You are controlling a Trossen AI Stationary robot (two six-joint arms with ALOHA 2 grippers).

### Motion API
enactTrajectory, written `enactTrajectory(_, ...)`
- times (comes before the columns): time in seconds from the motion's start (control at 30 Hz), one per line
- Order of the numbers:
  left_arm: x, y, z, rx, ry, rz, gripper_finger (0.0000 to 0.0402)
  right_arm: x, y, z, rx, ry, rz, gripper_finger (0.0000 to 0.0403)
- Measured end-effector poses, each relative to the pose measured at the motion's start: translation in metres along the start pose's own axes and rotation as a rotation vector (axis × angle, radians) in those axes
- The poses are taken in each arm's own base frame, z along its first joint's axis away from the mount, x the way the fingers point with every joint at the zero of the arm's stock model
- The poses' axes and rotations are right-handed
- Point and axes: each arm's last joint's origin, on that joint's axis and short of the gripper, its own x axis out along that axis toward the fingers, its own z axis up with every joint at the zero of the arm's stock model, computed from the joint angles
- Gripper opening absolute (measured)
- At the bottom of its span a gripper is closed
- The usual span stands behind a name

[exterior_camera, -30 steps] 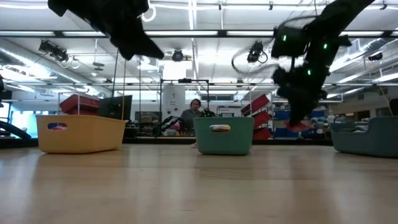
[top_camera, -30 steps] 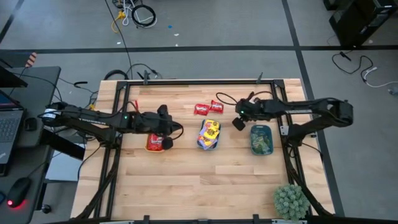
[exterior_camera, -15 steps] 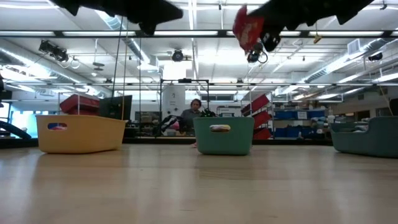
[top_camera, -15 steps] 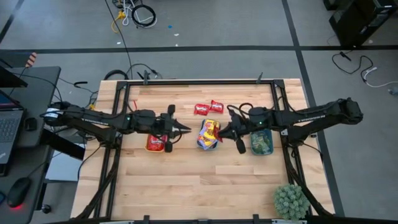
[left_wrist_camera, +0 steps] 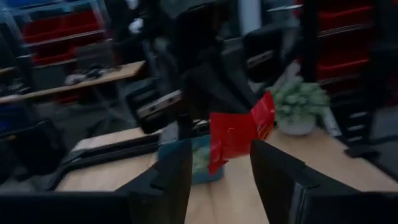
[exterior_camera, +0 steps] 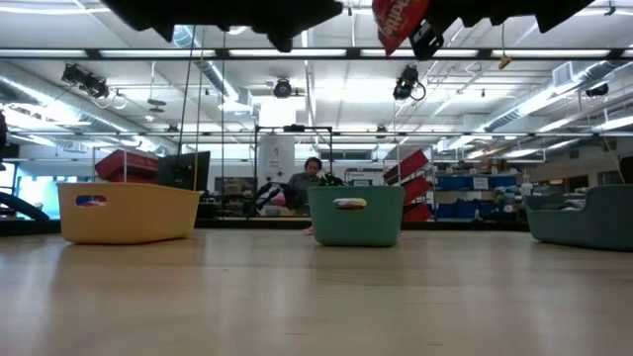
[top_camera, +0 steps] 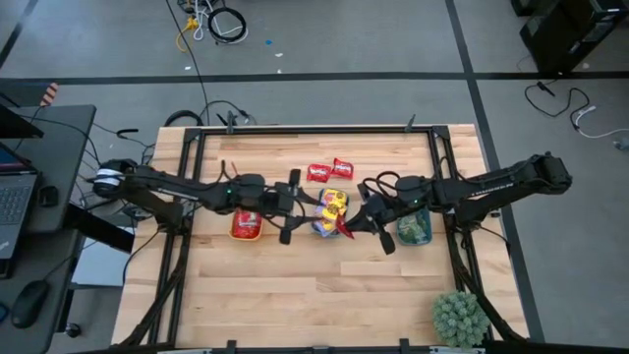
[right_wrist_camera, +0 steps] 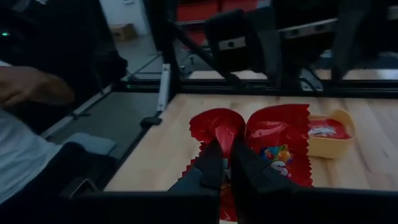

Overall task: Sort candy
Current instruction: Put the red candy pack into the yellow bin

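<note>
Right gripper [top_camera: 346,225] at frame centre, pinching red candy packet [top_camera: 343,227] over middle tray [top_camera: 322,230]. Left gripper [top_camera: 298,206] just left of it, fingers spread, holding nothing. Two red packets [top_camera: 330,171] lying above centre.

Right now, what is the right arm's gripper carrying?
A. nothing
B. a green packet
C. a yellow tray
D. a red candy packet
D: the right gripper has its jaws pinched on a red candy packet, which hangs in the air between the two arms, facing the left gripper with its jaws spread.
</note>
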Motion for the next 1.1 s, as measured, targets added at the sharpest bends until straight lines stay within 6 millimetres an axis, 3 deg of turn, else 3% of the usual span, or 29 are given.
enactTrajectory(0.47,0.057,0.01,0.013,0.052,0.034,-0.337,0.018,0.001,0.011,0.0,-0.015,0.009,0.148,0.0014)
enactTrajectory(0.9,0.066,0.004,0.008,0.037,0.012,-0.508,0.0175,0.001,0.012,0.0,-0.028,0.003,0.167,0.0014)
enactTrajectory(1.1,0.073,0.003,-0.001,0.031,0.031,-0.513,0.0137,0.001,0.012,0.001,-0.028,-0.001,0.167,0.0014)
